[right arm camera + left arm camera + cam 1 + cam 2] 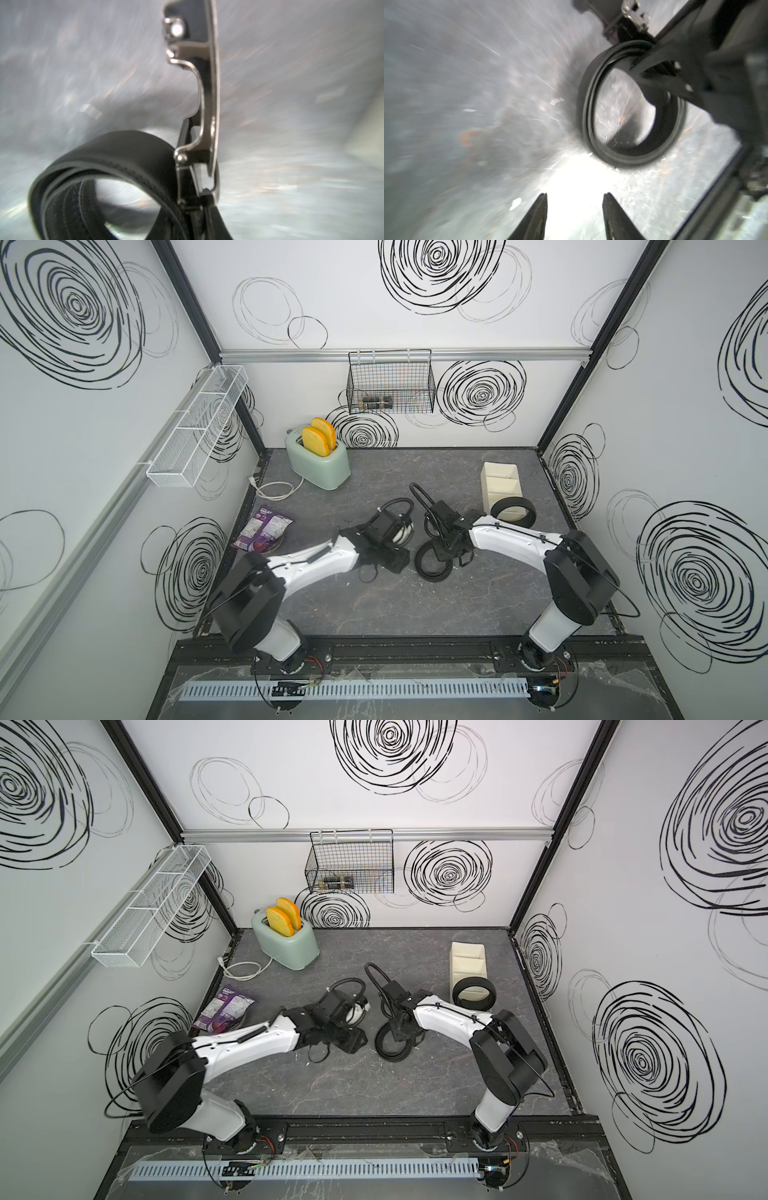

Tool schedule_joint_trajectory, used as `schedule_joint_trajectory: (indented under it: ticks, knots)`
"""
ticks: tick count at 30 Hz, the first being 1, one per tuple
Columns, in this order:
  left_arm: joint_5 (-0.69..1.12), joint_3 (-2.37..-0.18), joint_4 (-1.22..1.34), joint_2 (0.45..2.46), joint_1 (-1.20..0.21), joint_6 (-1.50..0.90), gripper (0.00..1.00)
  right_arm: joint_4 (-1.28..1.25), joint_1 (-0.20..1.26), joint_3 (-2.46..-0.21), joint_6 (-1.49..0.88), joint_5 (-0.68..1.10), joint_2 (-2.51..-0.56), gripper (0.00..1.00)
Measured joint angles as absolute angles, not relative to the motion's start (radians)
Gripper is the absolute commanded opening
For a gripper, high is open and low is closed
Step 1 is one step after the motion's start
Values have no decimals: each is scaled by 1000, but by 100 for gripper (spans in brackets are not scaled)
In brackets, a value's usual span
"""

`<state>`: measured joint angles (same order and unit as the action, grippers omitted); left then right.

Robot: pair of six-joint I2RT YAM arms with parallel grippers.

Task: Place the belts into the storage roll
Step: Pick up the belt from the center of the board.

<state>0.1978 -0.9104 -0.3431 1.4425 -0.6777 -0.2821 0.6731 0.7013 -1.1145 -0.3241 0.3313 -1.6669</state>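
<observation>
Right gripper (444,556) closed on coiled belt (434,572); left gripper (575,195) parted, empty.
The held belt is clamped near its buckle (207,83), over the middle of the table (374,605), well apart from the tray (498,466). The left gripper is just beside it. A second coiled belt (528,516) sits at the tray's near end; whether inside a compartment or around the tray cannot be determined.

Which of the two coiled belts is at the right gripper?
The mid-table belt: the right gripper straddles its wall beside the buckle. The other belt sits at the storage tray's near end, untouched.
</observation>
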Motion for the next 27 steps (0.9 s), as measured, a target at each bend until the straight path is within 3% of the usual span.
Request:
schedule_joint_trajectory:
  ticks: [6,10,17,27]
  knots:
    - [382,-815,-311,1241,-302,-355,52,551,775,-1146,27,-49,-1557,0]
    - [498,-797,-313,1239,-192,-376,52,250,839,-981,406,-179,-1369,0]
    - [639,-813,-312,1271,-143,-402,52,-102,802,-813,984,-149,-1211,0]
    - [812,-1015,-207,1386,-221,-499,51,-18,766,-860,1403,81,-999,0]
